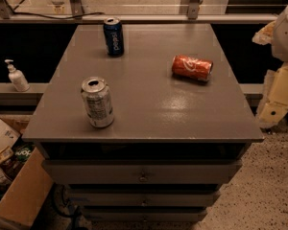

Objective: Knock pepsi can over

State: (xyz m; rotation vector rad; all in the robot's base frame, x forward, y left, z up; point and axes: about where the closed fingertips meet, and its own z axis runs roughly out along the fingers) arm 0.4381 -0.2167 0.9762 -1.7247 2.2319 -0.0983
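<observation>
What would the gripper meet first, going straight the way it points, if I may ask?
Likely the floor: the gripper hangs right of the table, seemingly pointing down, away from the pepsi can.

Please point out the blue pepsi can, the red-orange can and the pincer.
Dark blue aluminium pepsi can (114,37): camera view, lettered side.
Red-orange aluminium can (192,67): camera view, side wall.
Pincer (277,98): camera view, right edge, pale body.
</observation>
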